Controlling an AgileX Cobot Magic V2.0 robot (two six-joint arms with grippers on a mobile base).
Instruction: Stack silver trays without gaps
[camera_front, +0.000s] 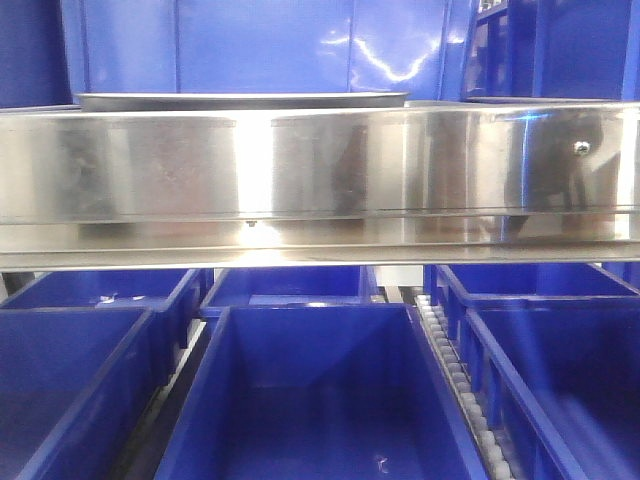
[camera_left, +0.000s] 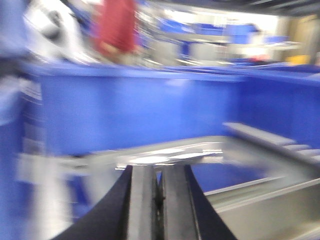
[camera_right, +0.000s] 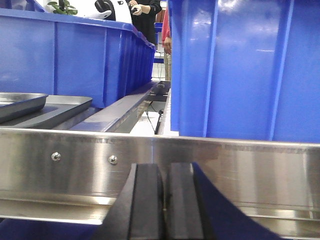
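In the front view, a long brushed-steel shelf rail (camera_front: 320, 175) spans the full width of the frame, carrying one screw (camera_front: 581, 147) near its right end and a small fastener (camera_front: 251, 224) low at its middle. Above the rail's top edge, only the thin rim of a silver tray (camera_front: 245, 99) is visible, left of centre, with the wall of a blue bin (camera_front: 260, 45) standing behind it. Below the rail, several open blue bins (camera_front: 310, 400) sit side by side, and a roller track (camera_front: 455, 375) runs between the middle bin and the one to its right. Neither gripper appears in this view. In the right wrist view, the right gripper (camera_right: 164, 202) is at the bottom centre with its two dark fingers pressed together and nothing between them; it sits in front of the shelf rail (camera_right: 160, 170), which shows two screws (camera_right: 113, 159) at the left. Behind the rail, at the left edge of the counter, two silver trays (camera_right: 55, 110) lie one partly over the other, the upper one (camera_right: 20, 102) raised at its right rim. A large blue bin (camera_right: 75, 55) stands behind them and another blue bin (camera_right: 245, 70) stands at the right. The left wrist view is heavily blurred: the left gripper (camera_left: 157, 200) shows its fingers closed together and empty, with a pale metallic surface (camera_left: 170, 155), apparently a tray, just beyond it and a blue bin (camera_left: 135, 110) behind.
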